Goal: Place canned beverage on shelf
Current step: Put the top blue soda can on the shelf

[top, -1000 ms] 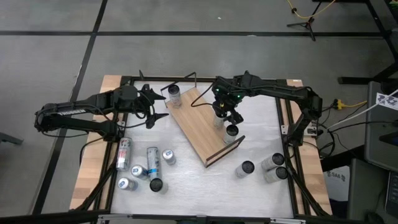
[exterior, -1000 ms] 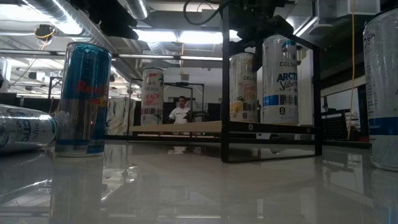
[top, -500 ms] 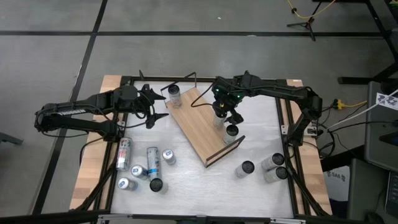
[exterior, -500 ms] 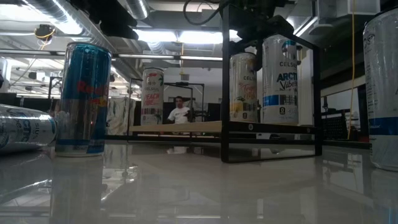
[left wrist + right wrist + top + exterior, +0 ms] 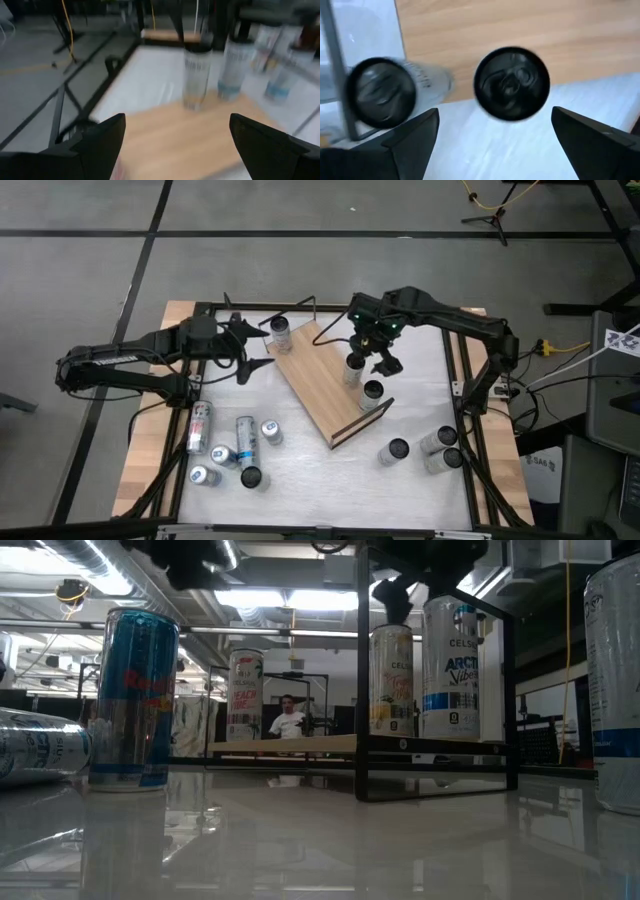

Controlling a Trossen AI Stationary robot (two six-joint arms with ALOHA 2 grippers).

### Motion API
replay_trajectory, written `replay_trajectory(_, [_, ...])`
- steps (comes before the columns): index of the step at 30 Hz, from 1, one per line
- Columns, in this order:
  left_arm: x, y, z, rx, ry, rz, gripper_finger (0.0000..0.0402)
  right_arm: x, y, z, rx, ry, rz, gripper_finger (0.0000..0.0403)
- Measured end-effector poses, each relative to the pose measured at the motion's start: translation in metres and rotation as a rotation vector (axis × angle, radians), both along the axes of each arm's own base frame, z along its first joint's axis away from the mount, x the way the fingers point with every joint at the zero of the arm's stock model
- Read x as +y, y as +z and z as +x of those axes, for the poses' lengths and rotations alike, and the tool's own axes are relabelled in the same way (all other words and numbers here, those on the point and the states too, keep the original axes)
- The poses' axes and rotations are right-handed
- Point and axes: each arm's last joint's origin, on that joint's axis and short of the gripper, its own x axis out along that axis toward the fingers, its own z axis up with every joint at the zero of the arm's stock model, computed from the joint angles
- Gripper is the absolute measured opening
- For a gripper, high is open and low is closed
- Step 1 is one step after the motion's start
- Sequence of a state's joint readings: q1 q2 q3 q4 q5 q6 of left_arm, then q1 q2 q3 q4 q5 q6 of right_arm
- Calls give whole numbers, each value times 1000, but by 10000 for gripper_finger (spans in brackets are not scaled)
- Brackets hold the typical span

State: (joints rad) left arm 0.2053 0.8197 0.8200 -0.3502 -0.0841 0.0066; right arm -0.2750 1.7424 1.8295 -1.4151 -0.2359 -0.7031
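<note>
The shelf [image 5: 322, 385], a light-brown board with black wire end rails, lies slantwise mid-table. Two cans stand upright on it near its right end: one [image 5: 352, 371] and one [image 5: 372, 391]. The right wrist view shows their dark tops [image 5: 511, 90] [image 5: 380, 94]; the low view shows their sides [image 5: 392, 680] [image 5: 450, 668]. A third can [image 5: 281, 330] stands by the shelf's far-left end. My right gripper [image 5: 372, 361] hangs open above the two cans, clear of them. My left gripper [image 5: 258, 350] waits open and empty at the shelf's left side.
Several cans, some lying and some upright, are at the table's near left [image 5: 228, 448]. A blue one of them [image 5: 135, 700] is close to the low camera. Three cans stand at the near right [image 5: 425, 448]. A black frame [image 5: 460, 380] borders the table. A person [image 5: 290, 718] is in the room behind.
My right gripper has risen from around the can on the shelf and drawn slightly toward the table's right edge. Both cans on the shelf stay standing where they were.
</note>
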Motion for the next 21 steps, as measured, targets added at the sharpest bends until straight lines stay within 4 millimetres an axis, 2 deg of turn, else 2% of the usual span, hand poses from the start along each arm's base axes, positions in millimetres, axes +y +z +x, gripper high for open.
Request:
replay_trajectory(6, [-7, 9, 14, -119, -49, 17, 350, 6, 20, -18, 7, -48, 39, 379])
replay_trajectory(13, [-25, 5, 37, -89, -141, -11, 350, 16, 37, -52, -83, -86, 47, 379])
replay_trajectory(17, [-42, 9, 52, -45, -185, -42, 350, 21, 36, -69, -164, -99, 39, 379])
replay_trajectory(21, [-58, 7, 60, 92, -127, -70, 350, 25, 27, -86, -213, -126, 37, 379])
